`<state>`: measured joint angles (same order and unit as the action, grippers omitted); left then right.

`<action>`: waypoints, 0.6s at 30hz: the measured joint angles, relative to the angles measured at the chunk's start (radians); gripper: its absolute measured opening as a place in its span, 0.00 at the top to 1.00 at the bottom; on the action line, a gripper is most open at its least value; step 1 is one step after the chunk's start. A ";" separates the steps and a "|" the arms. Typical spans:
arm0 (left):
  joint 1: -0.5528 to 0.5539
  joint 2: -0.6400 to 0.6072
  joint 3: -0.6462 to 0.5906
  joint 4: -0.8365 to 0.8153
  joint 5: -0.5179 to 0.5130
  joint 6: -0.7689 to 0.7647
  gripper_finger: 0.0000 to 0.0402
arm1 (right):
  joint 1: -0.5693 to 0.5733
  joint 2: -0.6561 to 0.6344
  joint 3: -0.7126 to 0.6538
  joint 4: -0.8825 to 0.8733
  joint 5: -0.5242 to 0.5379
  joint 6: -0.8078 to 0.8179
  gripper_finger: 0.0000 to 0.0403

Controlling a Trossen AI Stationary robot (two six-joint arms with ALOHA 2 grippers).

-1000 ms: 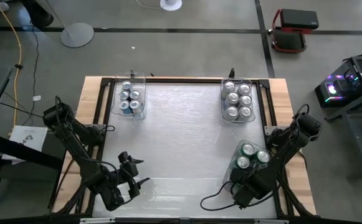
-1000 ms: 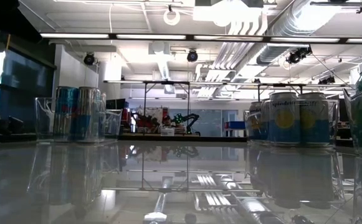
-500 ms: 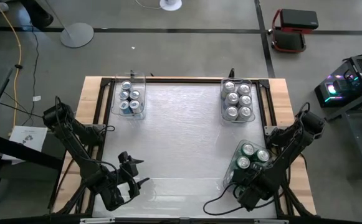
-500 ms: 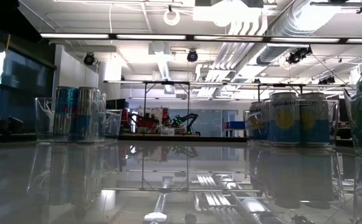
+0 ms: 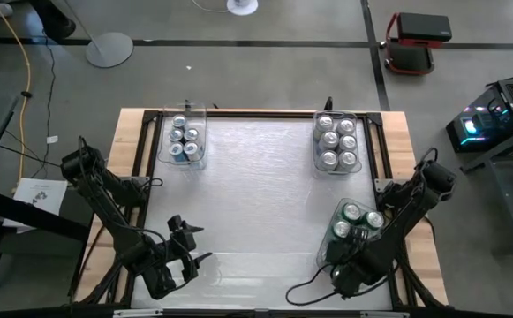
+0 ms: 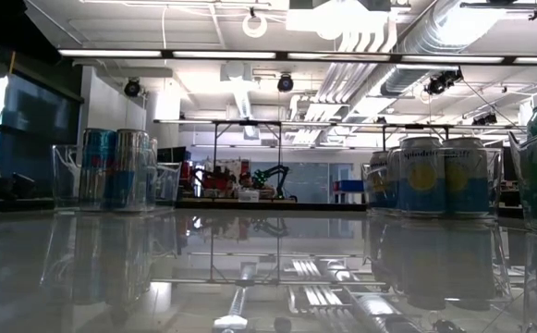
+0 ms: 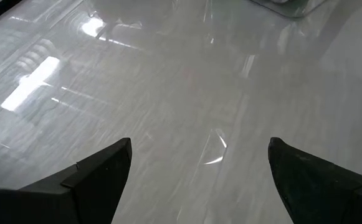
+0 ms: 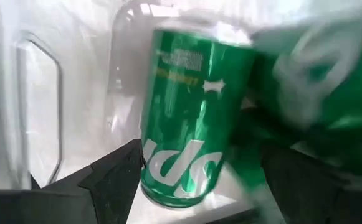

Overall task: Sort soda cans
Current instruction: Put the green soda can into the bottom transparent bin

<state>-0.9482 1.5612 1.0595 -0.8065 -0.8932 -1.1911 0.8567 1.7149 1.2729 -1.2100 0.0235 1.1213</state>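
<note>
Comparing with a moment ago, we see our right tool (image 8: pixel 193 180), fingers apart around a green cylindrical metal soda can (image 8: pixel 190 118), backing slightly from the clear plastic bin (image 5: pixel 328 231), suggesting placement done.

Glossy white table (image 5: pixel 256 203) with a wooden border. 3 clear bins rest directly on it: far-left bin (image 5: pixel 185 137), far-right bin (image 5: pixel 337 141) and near-right bin (image 5: pixel 349 231), each holding upright soda cans (image 5: pixel 330 140)
</note>
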 joint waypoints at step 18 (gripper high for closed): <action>0.002 0.000 0.000 0.030 -0.086 0.118 0.12 | 0.001 0.002 0.083 -0.013 0.055 -0.814 0.23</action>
<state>-0.9466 1.5612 1.0595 -0.7762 -0.9796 -1.0734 0.8581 1.7172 1.3563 -1.2226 0.0780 0.3077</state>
